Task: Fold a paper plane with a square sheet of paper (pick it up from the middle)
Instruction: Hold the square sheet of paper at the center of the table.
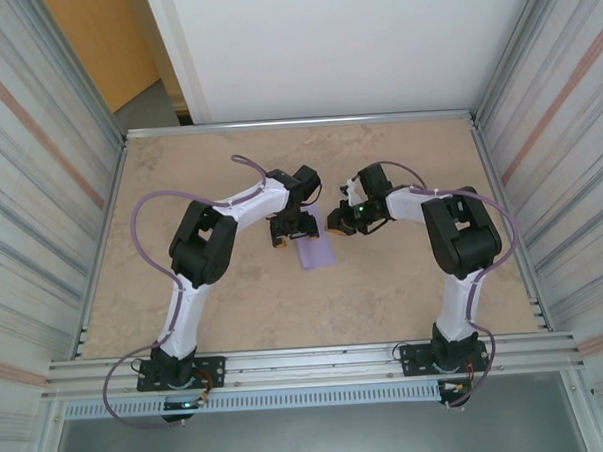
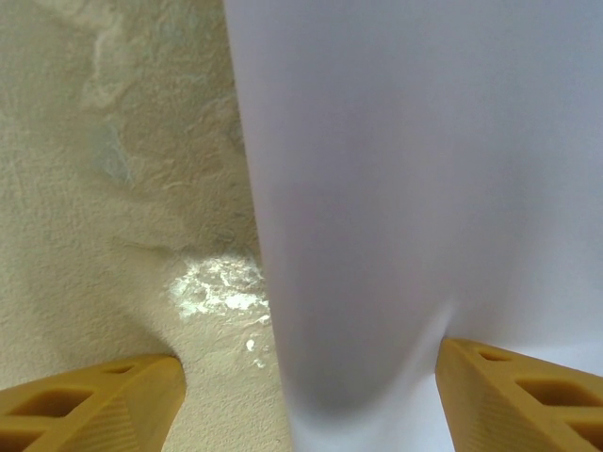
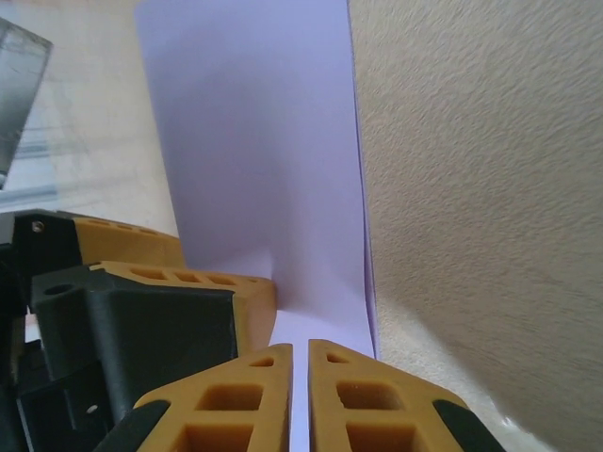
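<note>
Surface: a beige, marbled table [image 1: 404, 282] closed in by ribbed metal walls [image 1: 40, 197] on the left and right, with a white panel at the far side.
Task's thing: the square sheet of paper [image 1: 316, 251] lies at mid-table between the two arms, just on the near side of both grippers. It shows as a narrow lavender strip; I cannot tell whether it is already creased.
Left gripper [image 1: 286, 234]: the jaws stand wide apart at the far left part of the sheet. In the left wrist view the paper runs down between the fingers [image 2: 94, 400] and touches the right-hand one. It clamps nothing.
Right gripper [image 1: 337, 221]: the jaws are drawn together to a thin slit. In the right wrist view the sheet's edge passes behind the right-hand finger, so it does not look pinched on the paper.
Handling: very light, thin and limp. It will bow and sag from any single pinch, slide easily on the smooth top, and crease for good if crushed.
Where to hold: on an edge, with flat pads and a light grip. The middle lies flat on the table and needs lifting first.
Risk: a stray crease, or the sheet skating away.
</note>
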Robot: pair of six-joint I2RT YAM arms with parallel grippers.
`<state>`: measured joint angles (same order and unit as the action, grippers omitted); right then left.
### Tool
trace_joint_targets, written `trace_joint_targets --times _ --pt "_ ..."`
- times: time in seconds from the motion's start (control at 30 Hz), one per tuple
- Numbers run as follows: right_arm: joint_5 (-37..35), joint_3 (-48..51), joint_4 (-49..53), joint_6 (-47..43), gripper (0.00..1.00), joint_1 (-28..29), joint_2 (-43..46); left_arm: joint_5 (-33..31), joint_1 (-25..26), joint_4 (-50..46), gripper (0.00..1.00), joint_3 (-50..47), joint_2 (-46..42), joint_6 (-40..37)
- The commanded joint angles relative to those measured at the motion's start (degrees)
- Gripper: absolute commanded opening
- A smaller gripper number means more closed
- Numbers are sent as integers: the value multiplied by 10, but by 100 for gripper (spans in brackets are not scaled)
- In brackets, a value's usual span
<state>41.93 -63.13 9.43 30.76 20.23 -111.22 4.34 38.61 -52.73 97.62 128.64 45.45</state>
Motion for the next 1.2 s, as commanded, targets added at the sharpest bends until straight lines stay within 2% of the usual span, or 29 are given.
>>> trace_joint_targets --times 0.0,0.33,0.67,0.97,1.17 --pt "16 -23 15 -18 12 8 -18 9 -1 68 75 -58 127 -1" --pt "3 -35 36 -26 9 15 -43 11 -1 72 74 -61 128 0" --pt "-68 -36 85 -33 8 9 -65 32 -3 84 72 -59 93 -12" --pt "-127 -24 106 -8 7 29 -54 39 -13 125 74 -63 -55 -39" --pt "-169 23 74 85 6 50 -23 68 -27 209 74 -159 -161 -37"
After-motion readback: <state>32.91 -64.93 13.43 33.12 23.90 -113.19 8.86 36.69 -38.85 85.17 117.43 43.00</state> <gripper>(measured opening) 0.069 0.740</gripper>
